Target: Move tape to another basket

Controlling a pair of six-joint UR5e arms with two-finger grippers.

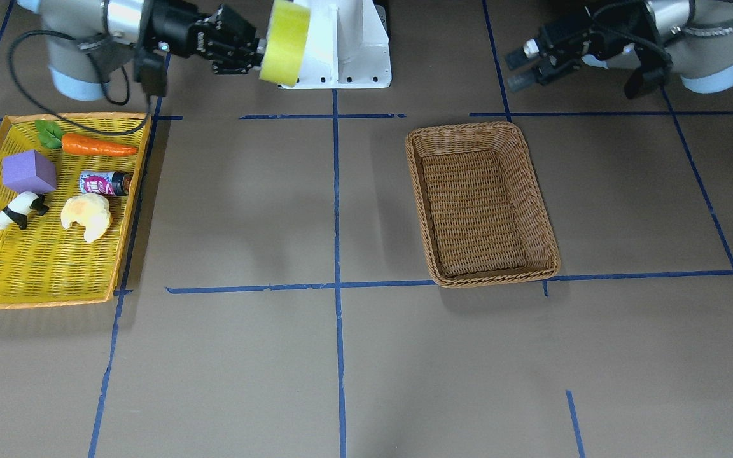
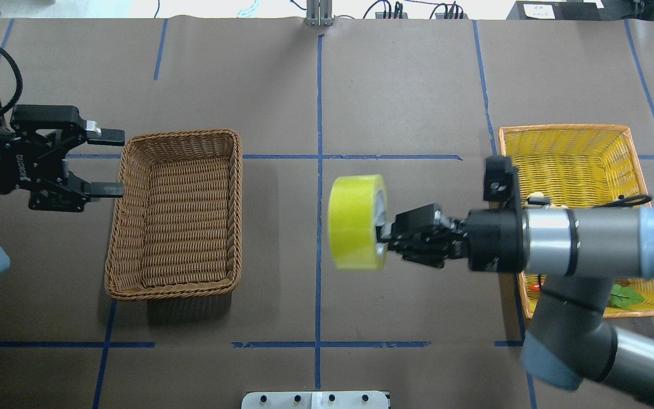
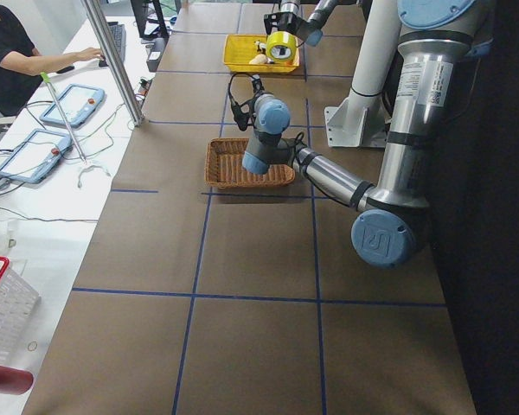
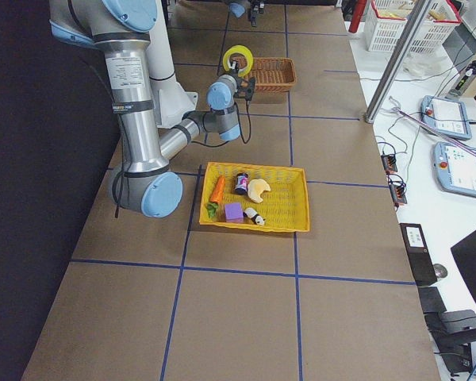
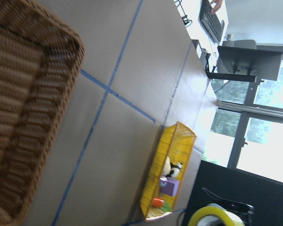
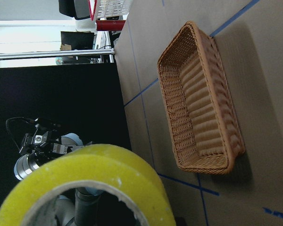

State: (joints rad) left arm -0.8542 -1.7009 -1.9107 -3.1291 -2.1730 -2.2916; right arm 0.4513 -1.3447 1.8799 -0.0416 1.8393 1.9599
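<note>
Yellow tray [image 1: 35, 267] holds carrot [image 1: 99, 146], cube [image 1: 29, 172], panda [image 1: 18, 211], croissant [image 1: 88, 215], maybe a can [image 1: 104, 183]. Our right gripper [image 2: 385, 234] clamps the tape [image 2: 355, 221] midair. Left gripper [image 2: 112, 163] is wide open beside the basket [image 2: 182, 134].

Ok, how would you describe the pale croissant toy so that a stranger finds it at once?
Look at the shallow yellow tray with the orange rim, at the table's end on the robot's right. In the front-facing view the croissant toy lies just below the small bottle, right of the panda figure. It alone is pale, curved and bread-like.
</note>
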